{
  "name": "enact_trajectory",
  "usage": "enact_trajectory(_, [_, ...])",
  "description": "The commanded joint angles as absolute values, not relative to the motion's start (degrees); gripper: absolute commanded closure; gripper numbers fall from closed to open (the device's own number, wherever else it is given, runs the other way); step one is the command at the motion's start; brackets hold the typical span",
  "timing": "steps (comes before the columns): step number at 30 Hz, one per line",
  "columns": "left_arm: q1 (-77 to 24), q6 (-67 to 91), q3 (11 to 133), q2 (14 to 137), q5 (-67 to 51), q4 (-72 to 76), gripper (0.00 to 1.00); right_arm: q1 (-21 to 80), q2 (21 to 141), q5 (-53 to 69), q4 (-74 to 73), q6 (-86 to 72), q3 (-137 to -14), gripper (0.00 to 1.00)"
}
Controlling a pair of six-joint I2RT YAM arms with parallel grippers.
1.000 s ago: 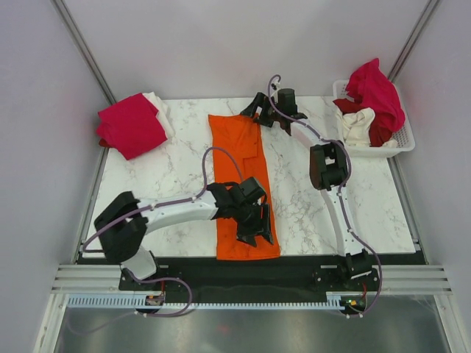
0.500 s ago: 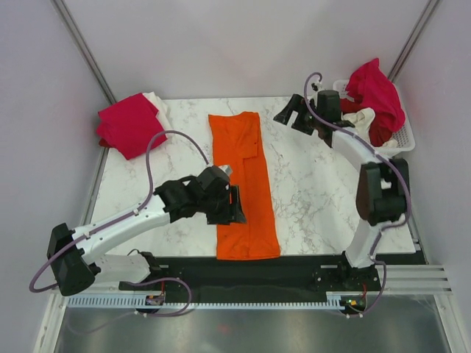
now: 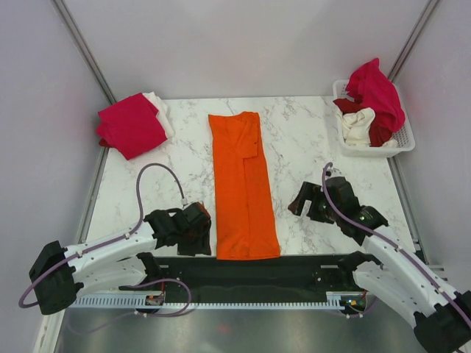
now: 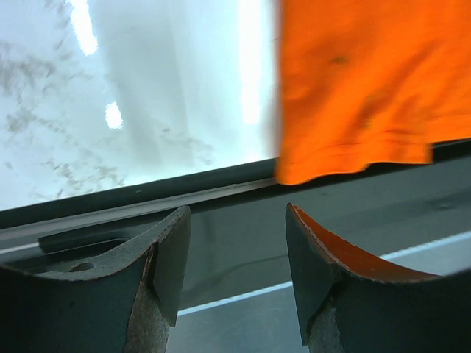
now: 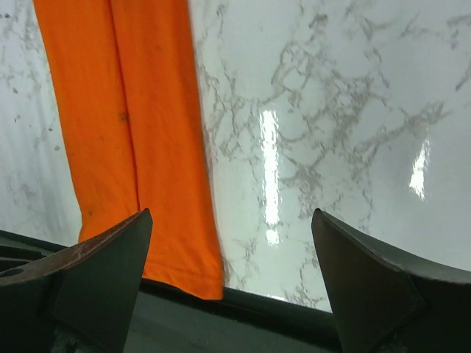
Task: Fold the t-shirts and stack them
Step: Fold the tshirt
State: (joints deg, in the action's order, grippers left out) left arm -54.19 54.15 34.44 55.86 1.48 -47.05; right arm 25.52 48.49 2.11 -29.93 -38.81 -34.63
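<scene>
T-shirts, six by count, spread over a marble counter.

Largest and flat at centre, one orange t-shirt, already narrowed to a long strip, long axis from 12 to 6 o'clock, collar end far, hem at the near edge of the counter.

At 2 o'clock, one white basket with three unfolded: loose crimson t-shirt on top, cream t-shirt and dark red t-shirt beneath. Heaped, so that count only a best reading.

At 10 o'clock, one pile of two: folded crimson t-shirt over a white t-shirt.

Two end effectors, both low near the 6 o'clock edge. Left end effector just beside the hem's 9 o'clock corner, jaws partly apart, nothing between them; in its own view that corner just ahead. Right end effector off the strip's 3 o'clock side, near but apart, jaws spread wide and empty.

Likely next: grasping the hem and folding toward 12 o'clock along the long axis. Left nearer its corner; right with bare counter to cross first.
</scene>
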Motion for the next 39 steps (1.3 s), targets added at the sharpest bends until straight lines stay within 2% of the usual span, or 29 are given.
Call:
enact_trajectory(1, [-54.84,56.07,30.42,55.72,3.43,-47.2,0.39,28.11,42.81,-1.6,-38.5,-43.23,-31.3,0.02])
enact_trajectory(14, [-55.63,56.07,27.16,59.5,3.43,-47.2,0.39,41.04,46.5,-2.64,-32.26,-55.72,-24.7,0.02])
enact_trajectory(17, [-55.81,56.07,26.89,59.77,3.43,-47.2,0.39,44.46,47.1,-2.37,-29.19,-59.23,-22.86,0.06])
enact_trajectory(22, [-56.6,57.81,27.42,57.67,3.95,-46.41,0.37,52.99,51.93,-5.27,-24.71,-63.36,-21.89,0.07])
enact_trajectory(23, [-56.78,63.23,27.25,56.96,1.43,-26.31,0.35,53.69,52.55,-5.27,-23.91,-63.63,-21.62,0.07])
enact_trajectory(24, [-57.13,63.37,27.07,56.26,1.15,-25.06,0.33,54.48,53.08,-5.36,-22.25,-63.89,-21.53,0.07])
enact_trajectory(29, [-57.48,62.76,24.96,49.67,0.79,-18.99,0.28,54.93,54.41,-6.5,-19.78,-63.19,-21.62,0.07])
enact_trajectory(33, [-57.48,63.63,23.82,48.07,2.46,-19.42,0.28,54.93,54.4,-6.86,-19.34,-63.11,-21.18,0.07])
enact_trajectory(39, [-58.79,68.73,21.18,55.27,0.44,-19.34,0.36,54.93,54.76,-6.77,-18.72,-63.28,-19.95,0.07])
